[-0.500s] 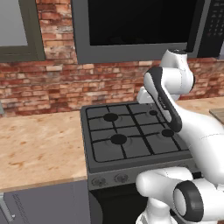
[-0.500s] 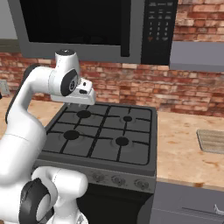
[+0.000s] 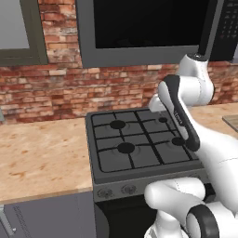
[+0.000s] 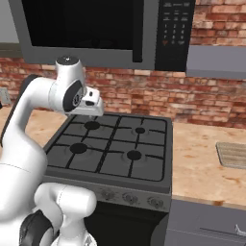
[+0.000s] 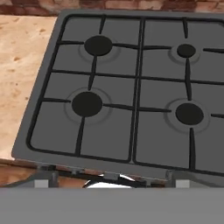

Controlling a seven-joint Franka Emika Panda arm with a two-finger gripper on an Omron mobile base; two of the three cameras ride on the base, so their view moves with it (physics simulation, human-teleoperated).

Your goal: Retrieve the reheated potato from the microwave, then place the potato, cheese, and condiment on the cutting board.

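The gripper [image 4: 92, 114] hangs wide open and empty over the stove [image 4: 115, 149], with the microwave [image 4: 96, 29] above it.

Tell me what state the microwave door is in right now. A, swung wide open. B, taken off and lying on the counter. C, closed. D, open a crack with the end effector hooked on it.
C: the microwave hangs above the hob with its black glass door flush against the body, and the end effector sits lower, over the back burners, touching nothing.
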